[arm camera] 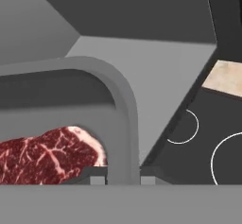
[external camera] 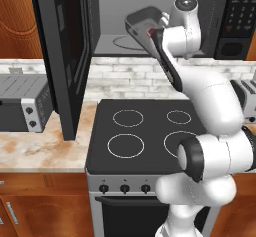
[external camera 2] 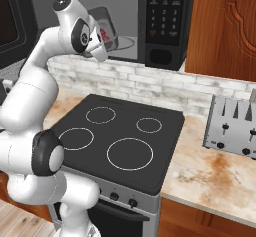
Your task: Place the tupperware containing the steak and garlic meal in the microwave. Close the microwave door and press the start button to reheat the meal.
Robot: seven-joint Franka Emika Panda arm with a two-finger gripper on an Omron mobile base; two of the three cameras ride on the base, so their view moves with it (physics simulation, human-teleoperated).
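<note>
1. Your gripper [arm camera: 123, 180] is clamped on the tupperware's [arm camera: 124, 119] rim, one finger each side.
2. You hold it tilted at the microwave [external camera: 150, 16] mouth; steak [arm camera: 47, 154] inside.

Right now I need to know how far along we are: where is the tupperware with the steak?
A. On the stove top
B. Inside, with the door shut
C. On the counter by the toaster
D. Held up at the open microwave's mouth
D: the gripper holds the tupperware by its rim at the open microwave cavity, the steak inside it, above the stove.
</note>
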